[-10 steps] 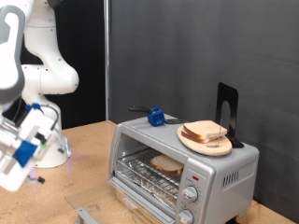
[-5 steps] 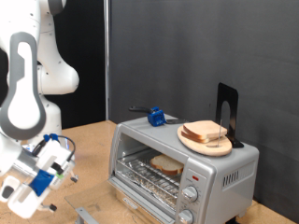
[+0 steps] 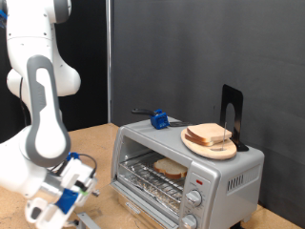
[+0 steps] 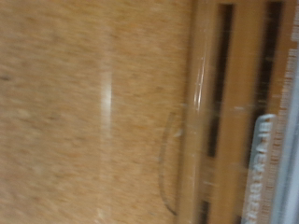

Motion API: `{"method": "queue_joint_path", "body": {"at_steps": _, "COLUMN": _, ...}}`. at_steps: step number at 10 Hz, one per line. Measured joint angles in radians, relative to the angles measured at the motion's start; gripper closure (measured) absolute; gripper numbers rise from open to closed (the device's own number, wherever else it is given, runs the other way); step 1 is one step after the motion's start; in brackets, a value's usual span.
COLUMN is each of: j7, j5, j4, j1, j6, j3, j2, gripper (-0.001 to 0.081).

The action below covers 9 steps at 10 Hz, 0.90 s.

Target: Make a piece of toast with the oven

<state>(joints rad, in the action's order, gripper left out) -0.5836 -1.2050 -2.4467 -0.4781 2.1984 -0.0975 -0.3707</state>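
The silver oven (image 3: 221, 179) stands on the wooden table at the exterior view's right, with its glass door (image 3: 133, 203) folded down open. One piece of toast (image 3: 170, 169) lies on the wire rack inside. Two similar slices lie stacked on a round wooden plate (image 3: 197, 145) on top of the oven. My gripper (image 3: 84, 187) is low over the table at the exterior view's bottom left, close to the open door's front edge. Nothing shows between its fingers. The wrist view is blurred and shows the table top (image 4: 84, 112) and a glassy edge with dark bars (image 4: 220, 112).
A blue clamp-like tool (image 3: 159, 119) lies on the oven's top at the back. A black bookend-shaped stand (image 3: 232, 114) rises behind the plate. The robot's white base (image 3: 43, 86) stands at the exterior view's left. A dark curtain closes off the back.
The arm has swung down and towards the exterior view's right, carrying the gripper from the left edge to just in front of the open oven door. The toast and the oven have not moved.
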Motion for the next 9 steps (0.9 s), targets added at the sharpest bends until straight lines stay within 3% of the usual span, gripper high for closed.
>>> {"method": "queue_joint_path", "body": {"at_steps": 6, "j7": 0.025, "j5": 0.108, "j4": -0.05, "j1": -0.048, "j6": -0.244, "j3": 0.02, "j2": 0.164, "gripper": -0.0003}}
{"method": "queue_joint_path", "body": {"at_steps": 9, "j7": 0.086, "j5": 0.097, "j4": -0.105, "j1": -0.058, "j6": -0.313, "j3": 0.016, "j2": 0.273, "gripper": -0.0003}}
